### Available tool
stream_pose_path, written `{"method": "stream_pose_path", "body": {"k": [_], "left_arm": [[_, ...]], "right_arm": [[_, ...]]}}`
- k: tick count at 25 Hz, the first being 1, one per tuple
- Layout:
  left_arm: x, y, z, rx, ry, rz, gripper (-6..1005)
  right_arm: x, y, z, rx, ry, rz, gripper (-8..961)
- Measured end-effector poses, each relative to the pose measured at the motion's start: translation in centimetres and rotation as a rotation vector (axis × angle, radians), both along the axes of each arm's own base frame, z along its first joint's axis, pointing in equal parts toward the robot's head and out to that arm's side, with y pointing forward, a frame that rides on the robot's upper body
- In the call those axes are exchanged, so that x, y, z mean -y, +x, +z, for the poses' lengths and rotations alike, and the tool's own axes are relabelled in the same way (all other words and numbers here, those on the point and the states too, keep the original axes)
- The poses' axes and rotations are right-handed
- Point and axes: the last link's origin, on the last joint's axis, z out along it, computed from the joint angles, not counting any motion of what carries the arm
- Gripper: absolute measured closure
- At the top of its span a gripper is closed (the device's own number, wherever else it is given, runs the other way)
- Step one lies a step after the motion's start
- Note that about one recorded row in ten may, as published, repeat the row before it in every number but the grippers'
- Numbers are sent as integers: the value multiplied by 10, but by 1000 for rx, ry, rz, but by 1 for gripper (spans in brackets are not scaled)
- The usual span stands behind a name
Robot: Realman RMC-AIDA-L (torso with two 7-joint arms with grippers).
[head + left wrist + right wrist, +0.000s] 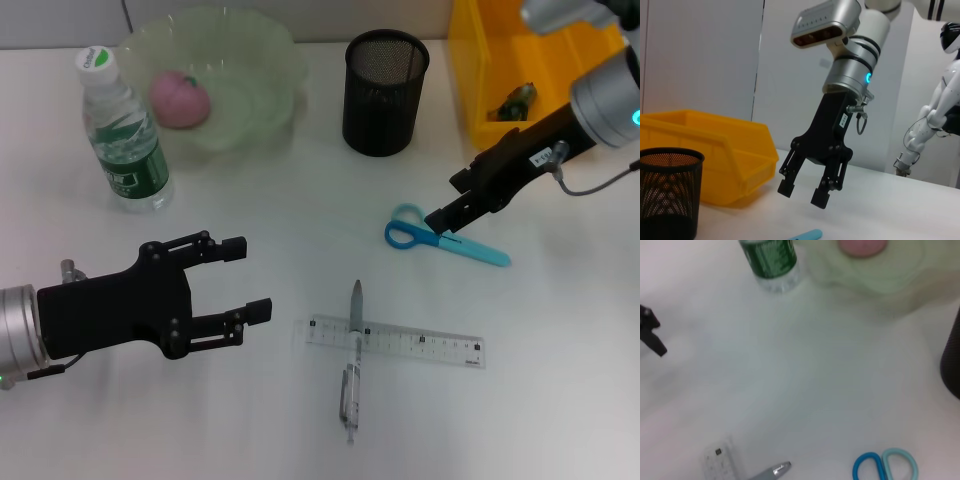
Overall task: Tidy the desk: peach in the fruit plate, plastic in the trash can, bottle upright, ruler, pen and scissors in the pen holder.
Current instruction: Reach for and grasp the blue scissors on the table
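The blue scissors [440,238] lie on the white desk; their handles also show in the right wrist view [885,465]. My right gripper [445,222] hangs just above them and is open, as the left wrist view shows [802,194]. The clear ruler [395,342] lies near the front with the grey pen [353,360] across it. The black mesh pen holder [385,90] stands at the back. The pink peach [180,98] lies in the green fruit plate [270,60]. The bottle [125,130] stands upright. My left gripper [235,280] is open and empty at the front left.
The yellow bin [470,70] stands at the back right with a dark crumpled item [515,100] inside. It stands right beside the pen holder [667,195]. A white humanoid robot [940,100] stands beyond the desk.
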Motion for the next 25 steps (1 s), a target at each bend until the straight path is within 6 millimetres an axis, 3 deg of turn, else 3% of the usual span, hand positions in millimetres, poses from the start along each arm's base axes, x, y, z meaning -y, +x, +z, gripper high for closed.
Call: {"method": "stream_pose_path", "body": {"k": [8, 23, 25], "left_arm": [[0, 0, -2, -4, -4, 0, 223], [0, -2, -4, 3, 0, 24, 223], [0, -2, -5, 4, 0, 27, 223]], "right_arm": [[-5, -26, -15, 200, -46, 56, 185], [-4, -19, -46, 384, -77, 178, 186], [-4, -17, -51, 406, -82, 198, 237]]}}
